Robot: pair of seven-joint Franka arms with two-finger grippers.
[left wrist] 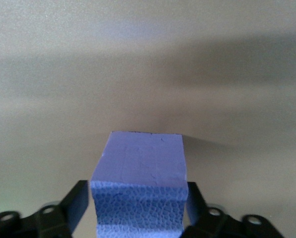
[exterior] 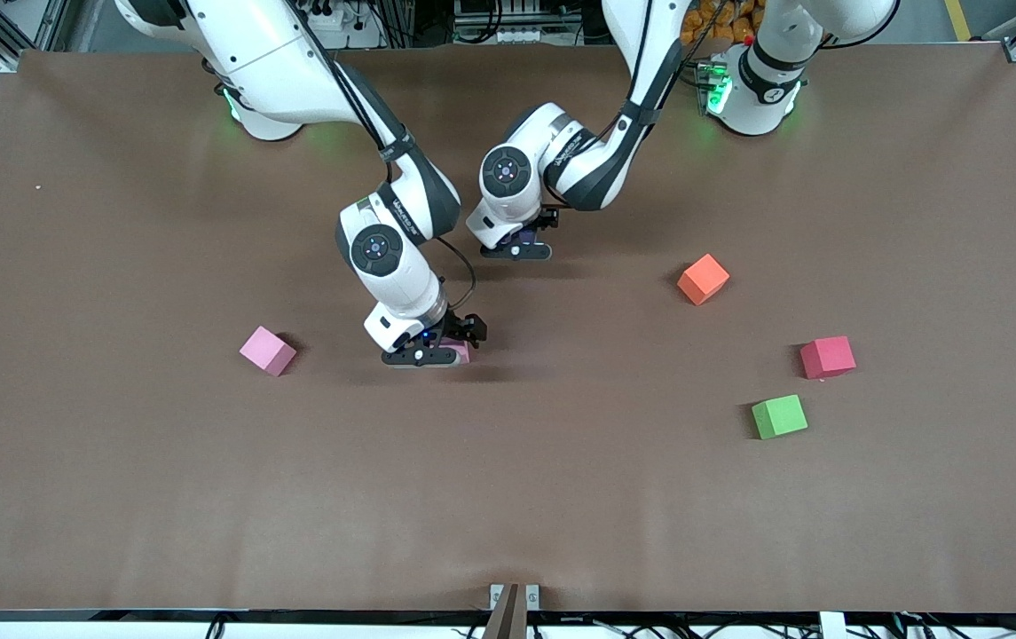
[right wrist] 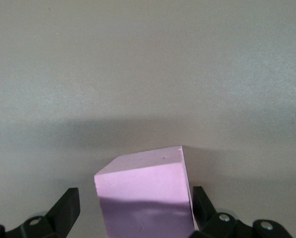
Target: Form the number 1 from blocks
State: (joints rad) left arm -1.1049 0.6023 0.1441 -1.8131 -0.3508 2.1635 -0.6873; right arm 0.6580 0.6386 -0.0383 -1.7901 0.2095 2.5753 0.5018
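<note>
Counted: blue block [left wrist: 138, 188] between left gripper's [exterior: 518, 250] spread fingers; pink block [right wrist: 145, 198] between right gripper's [exterior: 423, 357] wide fingers, gaps showing; second pink block [exterior: 267, 351], orange [exterior: 703, 279], red [exterior: 827, 357], green [exterior: 779, 416] lie apart.

Right gripper [right wrist: 133, 210] straddling a pink block [right wrist: 145, 196]

Its two black fingers [right wrist: 66, 208] are standing spread on either side, gaps showing, the block sitting turned on the table [right wrist: 148, 64].

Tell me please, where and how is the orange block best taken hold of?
Grip the orange block by two parallel side faces, coming straight down from above. It is a small cube resting flat on the table, turned diagonally to the table edges, so the end effector likely needs rotating to match those faces. Nothing stands close beside it; the red cube sits well apart.
</note>
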